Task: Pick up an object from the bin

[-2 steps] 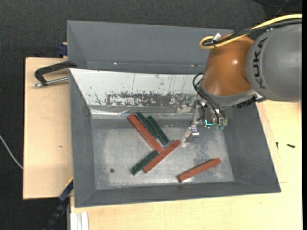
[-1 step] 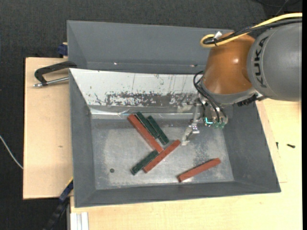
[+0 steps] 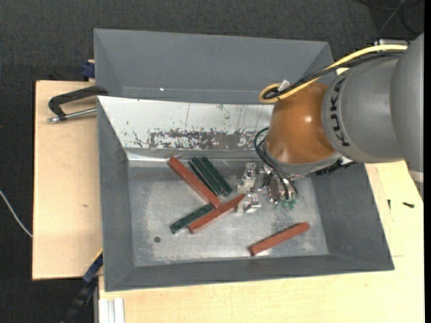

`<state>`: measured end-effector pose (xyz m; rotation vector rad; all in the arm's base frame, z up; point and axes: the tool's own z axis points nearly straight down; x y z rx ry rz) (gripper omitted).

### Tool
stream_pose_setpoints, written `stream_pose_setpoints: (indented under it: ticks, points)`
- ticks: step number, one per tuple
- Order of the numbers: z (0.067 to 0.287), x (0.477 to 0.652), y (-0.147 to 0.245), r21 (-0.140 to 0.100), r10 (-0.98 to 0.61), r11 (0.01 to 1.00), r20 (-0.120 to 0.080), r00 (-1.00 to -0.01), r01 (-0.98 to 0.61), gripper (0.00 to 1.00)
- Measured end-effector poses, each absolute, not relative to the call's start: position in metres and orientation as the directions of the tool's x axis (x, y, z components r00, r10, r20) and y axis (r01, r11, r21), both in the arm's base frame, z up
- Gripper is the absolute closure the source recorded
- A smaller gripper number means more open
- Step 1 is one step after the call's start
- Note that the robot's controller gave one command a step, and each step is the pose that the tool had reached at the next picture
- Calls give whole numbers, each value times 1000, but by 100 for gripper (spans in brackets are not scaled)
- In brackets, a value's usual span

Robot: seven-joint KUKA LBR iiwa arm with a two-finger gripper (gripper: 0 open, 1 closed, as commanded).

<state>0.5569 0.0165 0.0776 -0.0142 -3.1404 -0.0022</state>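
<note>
1. Red-brown bar lies slanted mid-floor of the bin. Its upper-right end sits just beside the gripper, so it's prob. the easiest pick.
2. Gripper is low near the floor; open or closed, can't tell.
3. Green bar touches its lower-left end, so it may drag along.
4. Side-by-side red/green bars lie behind; lone red bar is apart, nr front wall.

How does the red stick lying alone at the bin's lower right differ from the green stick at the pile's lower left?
The lone red stick is reddish brown; the green stick is dark green. The lone red stick touches no other thing; the green stick lies against another red stick. Both are slim, straight and slanted alike.
</note>
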Motion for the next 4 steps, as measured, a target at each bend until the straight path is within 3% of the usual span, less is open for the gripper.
stream_pose_setpoints:
  ticks: [1, 2, 4]
  points:
    - [78, 557, 16, 1, 9, 1000, 1, -1000, 9, 100]
    - [221, 596, 11, 1, 17, 1000, -8, -1000, 17, 100]
    - [220, 595, 13, 0, 21, 1000, -6, -1000, 21, 100]
